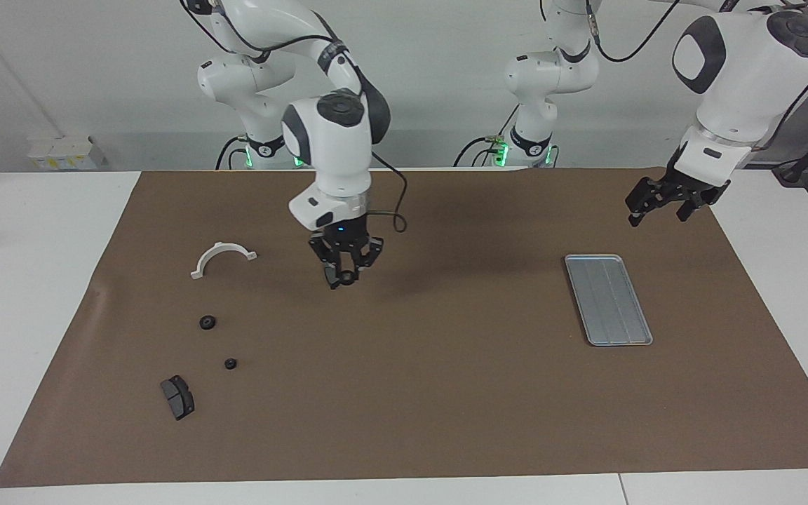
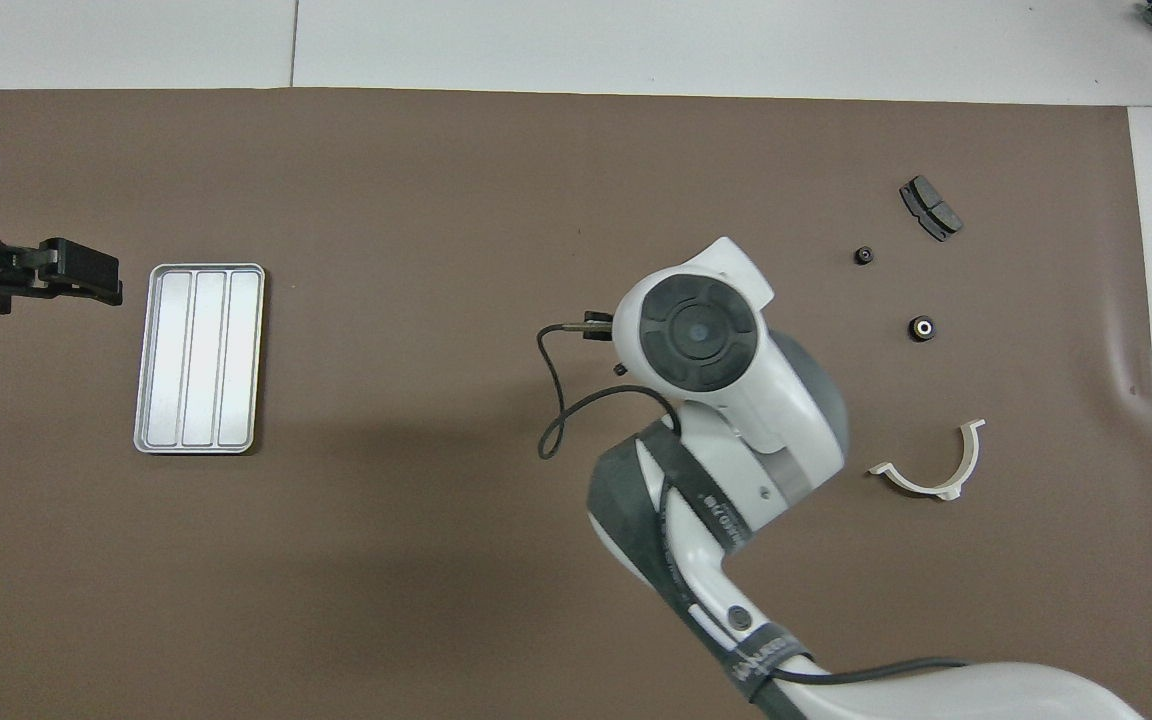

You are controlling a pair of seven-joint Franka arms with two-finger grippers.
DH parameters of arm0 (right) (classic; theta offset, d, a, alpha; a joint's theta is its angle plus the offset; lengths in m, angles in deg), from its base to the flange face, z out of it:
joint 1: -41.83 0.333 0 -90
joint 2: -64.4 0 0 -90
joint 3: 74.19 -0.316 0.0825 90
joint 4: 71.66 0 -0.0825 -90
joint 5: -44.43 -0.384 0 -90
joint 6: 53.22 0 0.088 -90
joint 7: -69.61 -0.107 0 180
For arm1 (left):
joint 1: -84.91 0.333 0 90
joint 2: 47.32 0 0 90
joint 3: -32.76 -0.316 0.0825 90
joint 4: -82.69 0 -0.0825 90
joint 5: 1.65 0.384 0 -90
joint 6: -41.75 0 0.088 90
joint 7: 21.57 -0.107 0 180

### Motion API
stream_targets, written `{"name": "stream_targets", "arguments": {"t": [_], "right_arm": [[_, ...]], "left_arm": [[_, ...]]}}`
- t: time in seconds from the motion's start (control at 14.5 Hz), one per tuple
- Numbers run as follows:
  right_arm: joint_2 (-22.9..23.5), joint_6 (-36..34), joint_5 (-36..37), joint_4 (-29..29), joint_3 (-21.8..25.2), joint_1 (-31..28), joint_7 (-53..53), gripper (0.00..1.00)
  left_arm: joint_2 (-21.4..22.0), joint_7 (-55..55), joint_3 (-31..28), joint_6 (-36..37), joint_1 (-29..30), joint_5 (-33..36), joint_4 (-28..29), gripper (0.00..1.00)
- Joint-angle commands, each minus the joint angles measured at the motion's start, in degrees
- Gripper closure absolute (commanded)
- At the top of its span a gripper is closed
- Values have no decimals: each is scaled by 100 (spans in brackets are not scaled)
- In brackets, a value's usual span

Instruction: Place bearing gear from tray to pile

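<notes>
From my station I see the right gripper (image 1: 345,275) hanging low over the brown mat (image 1: 446,393), between the white half-ring bracket (image 1: 222,257) and the tray (image 1: 608,299), much closer to the bracket. Its fingers are drawn in around a small dark bearing gear (image 1: 348,278), which sits between the tips; in the overhead view the arm's wrist covers both. The pile lies toward the right arm's end of the table: the bracket nearest the robots, then two loose small black gears (image 1: 207,322) (image 1: 231,363), then a dark grey brake pad (image 1: 177,397) farthest from the robots. The ridged silver tray sits toward the left arm's end. The left gripper (image 1: 660,207) waits in the air just off the tray's outer long side, its fingers spread apart and holding nothing.
</notes>
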Motion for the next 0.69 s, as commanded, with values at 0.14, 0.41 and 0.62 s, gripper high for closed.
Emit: {"name": "stream_targets", "arguments": {"t": [0.14, 0.41, 0.62], "right_arm": [[-319, 151, -635, 853, -86, -1420, 2258, 100], [-258, 1071, -767, 1670, -86, -1966, 3124, 100], [-109, 1426, -767, 1882, -86, -2063, 3091, 98]], "left_arm": [[176, -48, 27, -139, 154, 22, 230, 0], [185, -39, 27, -61, 83, 22, 230, 0], [185, -39, 27, -95, 83, 22, 222, 0]]}}
